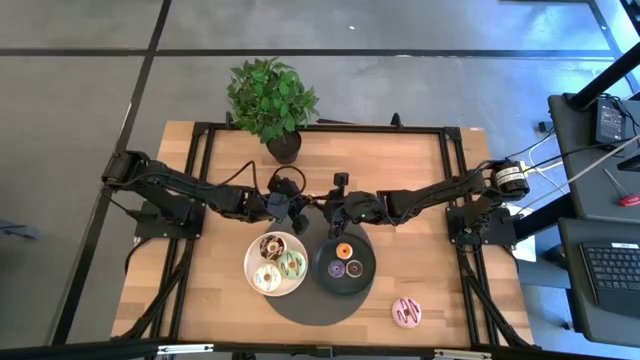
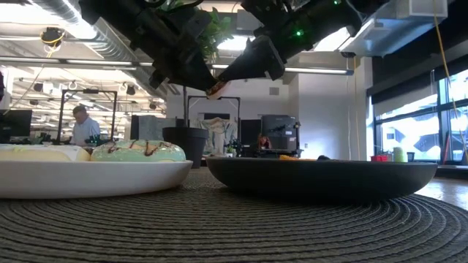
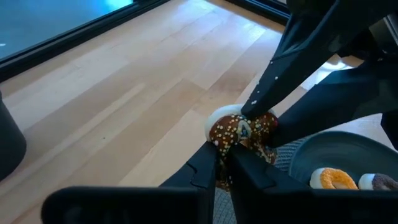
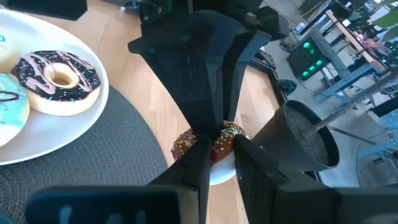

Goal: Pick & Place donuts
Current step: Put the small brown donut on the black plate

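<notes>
A brown-iced donut with coloured sprinkles hangs in the air between my two grippers, above the table's middle, just beyond the plates. My left gripper and my right gripper meet tip to tip there, the left shut on this donut, the right still closing on it. Three more donuts, chocolate, green and white, lie on the white plate. Orange, purple and one other small donut lie in the black plate. A pink donut lies on the bare wood near the front right. My left gripper pinches the sprinkled donut's ring between its two fingers, coming slanted downward from the table's left. The donut is lifted clear of the table. My right gripper is still closing its two fingers on the same donut's opposite side, coming from the table's right. My left gripper's fingers reach in from the other side and hide part of the donut.
Both plates rest on a dark round woven mat at the front centre. A potted plant stands at the far edge, its dark pot just beyond the grippers. Bare wood lies left and right of the mat.
</notes>
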Motion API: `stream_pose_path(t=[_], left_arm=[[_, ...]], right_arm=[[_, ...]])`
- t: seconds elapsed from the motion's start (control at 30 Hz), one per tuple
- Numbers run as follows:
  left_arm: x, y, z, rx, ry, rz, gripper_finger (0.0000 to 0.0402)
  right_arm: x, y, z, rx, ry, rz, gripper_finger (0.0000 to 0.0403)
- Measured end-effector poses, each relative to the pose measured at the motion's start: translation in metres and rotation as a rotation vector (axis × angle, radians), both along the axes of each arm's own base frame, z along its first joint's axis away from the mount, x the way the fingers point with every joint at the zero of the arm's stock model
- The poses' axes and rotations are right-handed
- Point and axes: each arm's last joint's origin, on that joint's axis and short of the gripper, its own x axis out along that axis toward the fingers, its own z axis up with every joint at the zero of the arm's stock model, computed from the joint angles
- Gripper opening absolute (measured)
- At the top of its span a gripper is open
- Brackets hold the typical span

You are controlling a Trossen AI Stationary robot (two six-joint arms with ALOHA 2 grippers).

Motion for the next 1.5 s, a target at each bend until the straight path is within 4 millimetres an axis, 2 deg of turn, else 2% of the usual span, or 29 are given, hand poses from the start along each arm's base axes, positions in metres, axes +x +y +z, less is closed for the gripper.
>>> stream_pose_path(t=[0.37, 0.7, 1.23, 1.5], left_arm=[[0.0, -0.0001, -0.0001, -0.003, 0.002, -0.005, 0.003], [-0.0001, -0.0003, -0.0001, 0.025, 0.018, -0.024, 0.0047], [-0.0008, -0.0014, 0.0018, 0.055, 0.017, -0.022, 0.0145], [-0.0043, -0.0032, 0.0097, 0.059, -0.008, -0.039, 0.0161]], right_arm=[[-0.0001, -0.0002, -0.0001, -0.002, 0.001, -0.004, 0.0038], [-0.0002, -0.0004, -0.0003, -0.002, 0.002, -0.005, 0.0033], [-0.0007, -0.0012, -0.0006, -0.017, 0.006, -0.036, 0.0032], [-0.0025, -0.0027, -0.0039, -0.012, 0.037, -0.063, 0.0032]])
